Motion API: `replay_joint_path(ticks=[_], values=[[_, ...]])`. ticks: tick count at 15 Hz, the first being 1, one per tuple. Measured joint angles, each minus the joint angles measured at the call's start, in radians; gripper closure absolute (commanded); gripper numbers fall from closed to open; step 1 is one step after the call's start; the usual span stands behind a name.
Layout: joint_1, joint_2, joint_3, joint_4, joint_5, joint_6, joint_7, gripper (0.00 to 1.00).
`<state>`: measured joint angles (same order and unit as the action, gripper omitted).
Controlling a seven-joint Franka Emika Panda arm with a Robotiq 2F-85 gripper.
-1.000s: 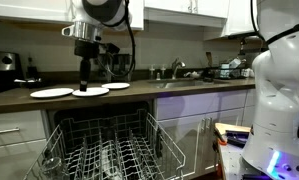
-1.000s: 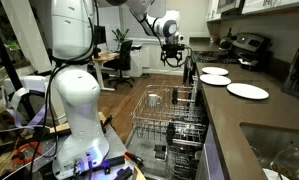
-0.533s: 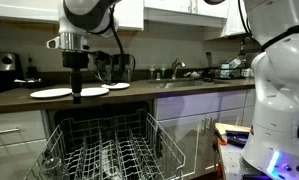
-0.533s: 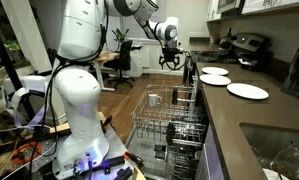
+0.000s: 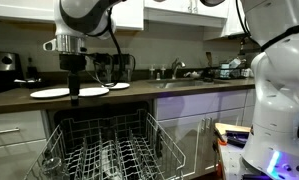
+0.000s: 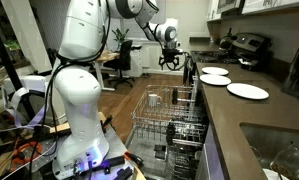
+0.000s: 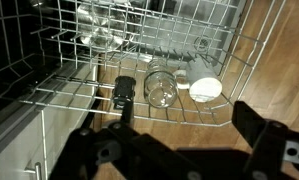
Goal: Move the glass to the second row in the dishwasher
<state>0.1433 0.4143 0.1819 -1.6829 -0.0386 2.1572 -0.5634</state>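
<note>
The dishwasher's silver wire rack (image 5: pixel 109 150) is pulled out below the counter; it also shows in an exterior view (image 6: pixel 174 118) and in the wrist view (image 7: pixel 79 70). A clear glass (image 7: pixel 161 88) stands in the rack near its outer edge, and shows faintly in both exterior views (image 6: pixel 154 100) (image 5: pixel 51 158). My gripper (image 5: pixel 74 95) hangs well above the rack's left part, open and empty, as both exterior views show (image 6: pixel 172 62). In the wrist view the gripper (image 7: pixel 182 102) has its jaws spread, and the glass lies just beyond them.
White plates (image 5: pixel 51 92) lie on the dark counter (image 6: pixel 259 110) behind my gripper. A white round item (image 7: pixel 205 90) sits beside the glass. More glassware (image 7: pixel 97 30) stands deeper in the rack. White cabinet drawers (image 5: pixel 14 135) flank the dishwasher. Wooden floor (image 7: pixel 274 60) lies beyond the rack.
My gripper has come down a little over the rack's left part during the last second. It has stayed open, and the glass has not moved.
</note>
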Motion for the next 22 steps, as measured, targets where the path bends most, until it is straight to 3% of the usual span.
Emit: replay_joint_path(ticks=[5, 9, 22], values=[[0.000, 0.016, 0.000, 0.004, 0.000, -0.001, 0.000, 0.00], [0.000, 0.096, 0.004, 0.064, 0.001, -0.013, -0.004, 0.00], [0.024, 0.497, 0.054, 0.571, 0.007, -0.317, -0.090, 0.00]])
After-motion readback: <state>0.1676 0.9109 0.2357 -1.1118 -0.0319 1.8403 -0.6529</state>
